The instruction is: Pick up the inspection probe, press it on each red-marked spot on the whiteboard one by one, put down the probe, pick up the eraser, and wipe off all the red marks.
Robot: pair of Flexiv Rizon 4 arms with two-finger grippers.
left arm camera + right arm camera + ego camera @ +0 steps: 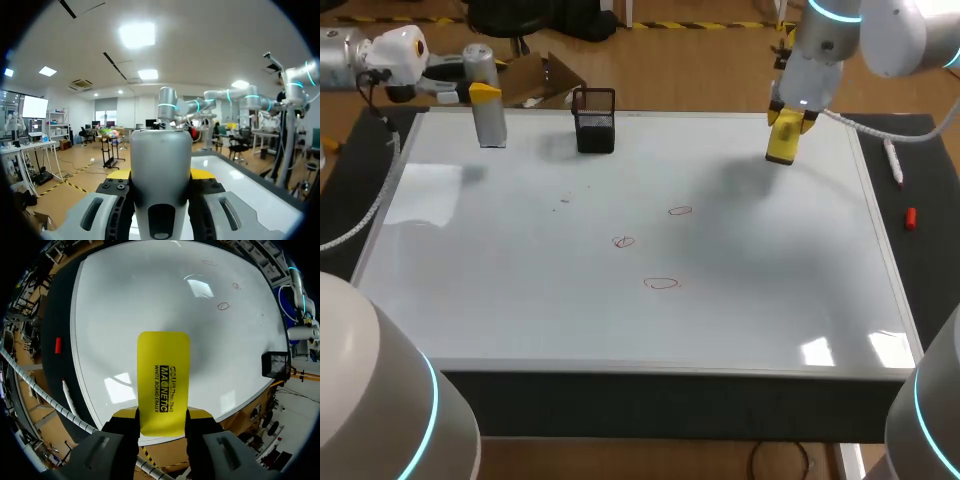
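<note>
Left gripper [161,176]: both yellow-tipped fingers [202,174] clamp the inspection probe [161,165] from two sides. The probe is a grey cylinder with a rounded end, standing upright between them. In the head view, the left gripper [483,93] comes in level from the side and the probe [492,122] hangs down from it over the far corner of the whiteboard [520,310]. Its lower end is well clear of the surface.

Just beside this gripper, along the board's far edge, stands a black mesh pen holder [594,120].

Right gripper [162,415]: fingers closed on the sides of the yellow whiteboard eraser [163,375], which sticks out ahead of them with its flat face showing. From the head view the right gripper [788,118] points down and the eraser [783,142] is lifted clear of the board near its far edge, with a soft shadow beneath it.

Ahead of the eraser, well apart from it, are three red marks. The nearest is a small oval [680,211]. Beyond that is a scribbled ring [623,241], and farthest is a wider oval [661,283]. All three are untouched.

Beside the right gripper, off the board on the dark table mat, lie a white marker [894,162] and a small red cap [911,217]. The two are apart from each other.
</note>
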